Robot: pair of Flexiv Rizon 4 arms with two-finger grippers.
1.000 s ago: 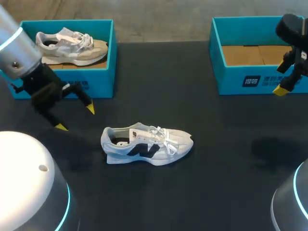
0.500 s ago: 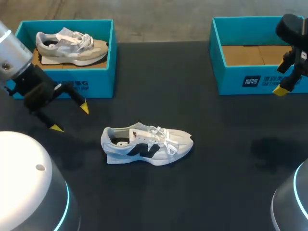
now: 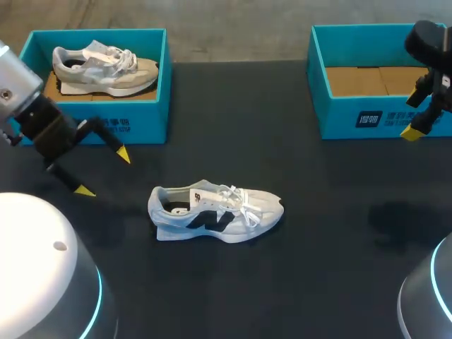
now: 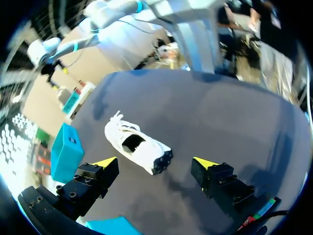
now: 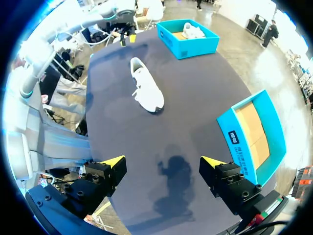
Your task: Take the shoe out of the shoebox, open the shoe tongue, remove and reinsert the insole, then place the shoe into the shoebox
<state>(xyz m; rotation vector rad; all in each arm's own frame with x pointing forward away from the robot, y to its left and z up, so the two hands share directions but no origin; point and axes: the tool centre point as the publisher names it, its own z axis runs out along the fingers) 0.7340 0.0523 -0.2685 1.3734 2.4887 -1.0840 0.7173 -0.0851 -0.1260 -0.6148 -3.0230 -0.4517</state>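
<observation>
1. The white sneaker [image 3: 215, 213] with a dark side mark stands upright on its sole near the middle of the dark worktop [image 3: 318, 268]. Its toe points toward the right edge and its heel toward the left edge. The white laces are tied, and the tongue lies flat under them.
2. A teal left shoebox [image 3: 145, 120] sits at the far left corner of the worktop. A grey sneaker [image 3: 106, 65] with a beige toe lies inside it, toe toward the right.
3. A teal right shoebox [image 3: 353, 116] sits at the far right corner, its brown cardboard floor showing.
4. The left pincer [image 3: 104, 173] hangs near the worktop's left edge, just in front of the left shoebox's front wall. It is released, its two yellow tips spread wide with nothing between them. In the left wrist view the white sneaker lies ahead of it, heel end nearest and apart from both fingers.
5. The right pincer [image 5: 162, 162] hangs by the right edge, in front of the right shoebox's front wall. It is released too, fingers wide apart and holding nothing, with the white sneaker well apart from it.
</observation>
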